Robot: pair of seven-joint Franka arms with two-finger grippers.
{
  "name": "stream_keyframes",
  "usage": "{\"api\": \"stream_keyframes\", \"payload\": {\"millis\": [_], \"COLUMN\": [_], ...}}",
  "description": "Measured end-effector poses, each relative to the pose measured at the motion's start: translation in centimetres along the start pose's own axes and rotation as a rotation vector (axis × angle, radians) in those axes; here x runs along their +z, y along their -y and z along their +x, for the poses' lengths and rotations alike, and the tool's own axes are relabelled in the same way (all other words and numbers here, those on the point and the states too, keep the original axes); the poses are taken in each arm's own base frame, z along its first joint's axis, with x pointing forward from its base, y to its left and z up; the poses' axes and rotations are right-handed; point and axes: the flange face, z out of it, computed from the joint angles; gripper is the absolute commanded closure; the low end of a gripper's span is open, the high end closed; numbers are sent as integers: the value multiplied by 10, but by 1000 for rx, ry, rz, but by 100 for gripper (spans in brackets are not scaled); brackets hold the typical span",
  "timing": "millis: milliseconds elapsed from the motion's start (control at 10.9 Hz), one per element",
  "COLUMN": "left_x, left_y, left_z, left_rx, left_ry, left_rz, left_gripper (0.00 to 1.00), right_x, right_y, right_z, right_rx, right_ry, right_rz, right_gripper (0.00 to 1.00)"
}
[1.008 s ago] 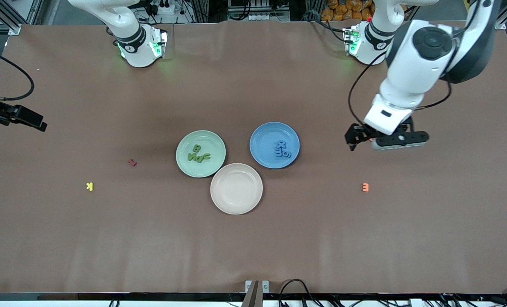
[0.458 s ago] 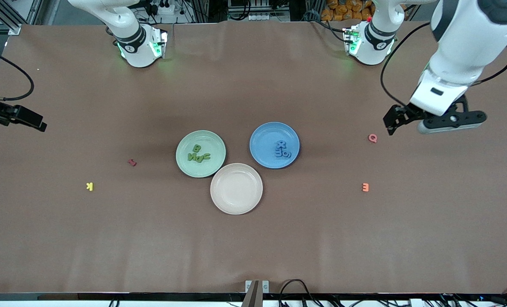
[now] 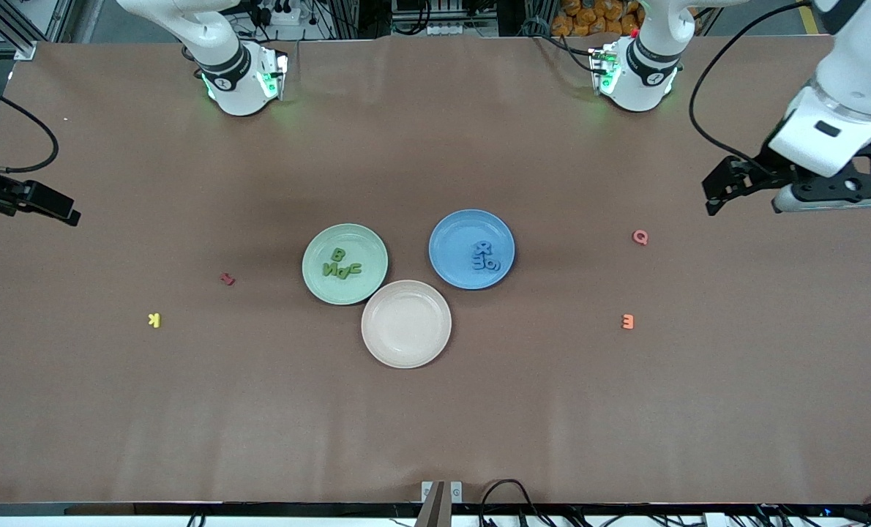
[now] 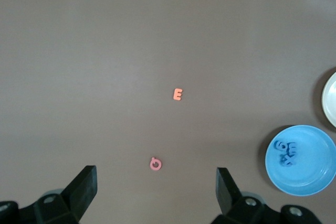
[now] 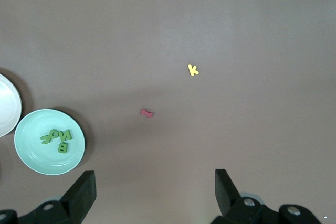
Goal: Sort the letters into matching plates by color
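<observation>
we see three plates clustered mid-table: the green plate (image 3: 345, 263), the blue plate (image 3: 472, 249) and the beige plate (image 3: 406, 323), touching or nearly so, with no lane between them. small strays dot the open cloth: a pink q (image 3: 640, 237) and an orange e (image 3: 628, 321) toward the left arm's end, a red letter (image 3: 227, 279) and a yellow k (image 3: 154, 320) toward the right arm's end. wide bare table lies nearer the camera.
</observation>
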Motion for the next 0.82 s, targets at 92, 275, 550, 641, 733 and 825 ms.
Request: {"api": "stream_keyframes", "payload": {"millis": [92, 275, 550, 641, 733, 825], "left_x": [-7, -22, -19, -14, -8, -3], "left_y": [11, 24, 48, 53, 55, 55], "left_z": [1, 2, 7, 9, 11, 14], "left_rx": [-4, 4, 37, 39, 41, 42], "left_ry": [12, 15, 30, 39, 49, 49], "left_rz": [2, 1, -20, -20, -20, -20], "left_gripper": [0, 0, 0, 0, 0, 0], "right_x": [0, 0, 0, 0, 0, 0], "right_y": [0, 0, 0, 0, 0, 0], "right_z": [0, 0, 0, 0, 0, 0], "right_rx": [0, 0, 0, 0, 0, 0], "right_ry": [0, 0, 0, 0, 0, 0], "right_rz": [0, 0, 0, 0, 0, 0], "right_gripper": [0, 0, 0, 0, 0, 0]}}
